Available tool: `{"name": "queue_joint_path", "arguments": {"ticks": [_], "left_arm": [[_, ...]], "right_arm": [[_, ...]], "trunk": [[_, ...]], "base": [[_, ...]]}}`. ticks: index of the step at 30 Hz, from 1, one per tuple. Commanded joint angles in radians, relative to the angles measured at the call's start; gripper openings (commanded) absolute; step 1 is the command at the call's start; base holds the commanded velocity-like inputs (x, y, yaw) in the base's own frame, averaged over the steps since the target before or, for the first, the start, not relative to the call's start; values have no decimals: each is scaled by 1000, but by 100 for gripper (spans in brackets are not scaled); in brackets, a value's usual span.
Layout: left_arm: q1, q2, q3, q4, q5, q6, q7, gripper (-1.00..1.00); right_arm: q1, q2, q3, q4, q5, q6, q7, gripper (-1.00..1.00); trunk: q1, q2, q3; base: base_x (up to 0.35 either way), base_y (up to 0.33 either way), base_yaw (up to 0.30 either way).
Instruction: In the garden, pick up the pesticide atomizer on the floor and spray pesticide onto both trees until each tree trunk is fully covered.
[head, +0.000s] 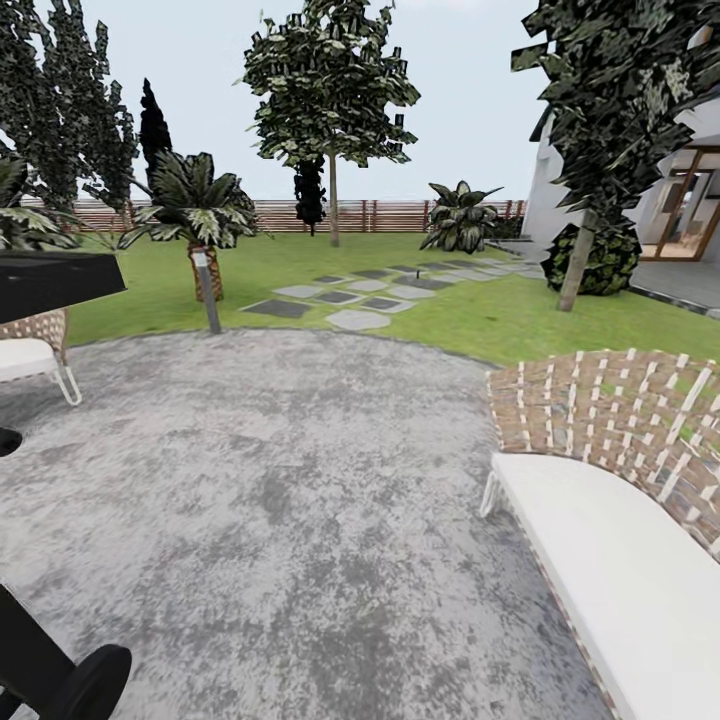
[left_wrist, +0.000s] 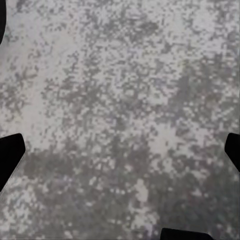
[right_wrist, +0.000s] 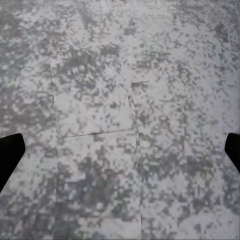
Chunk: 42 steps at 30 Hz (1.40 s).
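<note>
1. Hanging over grey paving, the left gripper (left_wrist: 120, 150) shows in its wrist view as dark fingertips (left_wrist: 10, 155) at opposite edges, so it stands wide and holds nothing.
2. Pointing down likewise, the right gripper (right_wrist: 120, 150) has dark fingertips (right_wrist: 10, 155) far apart at the picture's edges: wide, empty, over paving crossed by faint straight seams.
3. In the head view a black piece of furniture sits at the lower left corner above the round grey patch (head: 300, 520).
4. A wicker chair (head: 620, 470) with a white cushion stands to the right on the patch; part of another (head: 35, 350) stands at the left, under a black slab-like shape.
5. Beyond the patch lie the lawn (head: 520, 310), stepping stones (head: 350, 295), a short palm (head: 200, 230), a distant tree (head: 332, 120), the fence (head: 380, 215) and the house (head: 680, 200).
6. The atomizer is not to be seen, so its place cannot be told.
7. The step in hand looks like the search: the robot is on the paving, with nothing picked up.
8. The next move likely calls for driving onto the grass and looking for the atomizer there.
9. Both wrist views give the grippers' spread; the head view alone gives the garden's layout.
</note>
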Motion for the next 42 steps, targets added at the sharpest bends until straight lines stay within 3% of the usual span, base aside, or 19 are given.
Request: {"name": "queue_joint_path", "arguments": {"ticks": [1, 42], "left_arm": [[0, 0, 0, 0, 0, 0, 0, 100], [0, 0, 1, 0, 0, 0, 0, 100]], "right_arm": [[0, 0, 0, 0, 0, 0, 0, 100], [0, 0, 0, 0, 0, 0, 0, 100]], "trunk": [[0, 0, 0], [0, 0, 0]], "base": [[338, 0, 0], [338, 0, 0]]}}
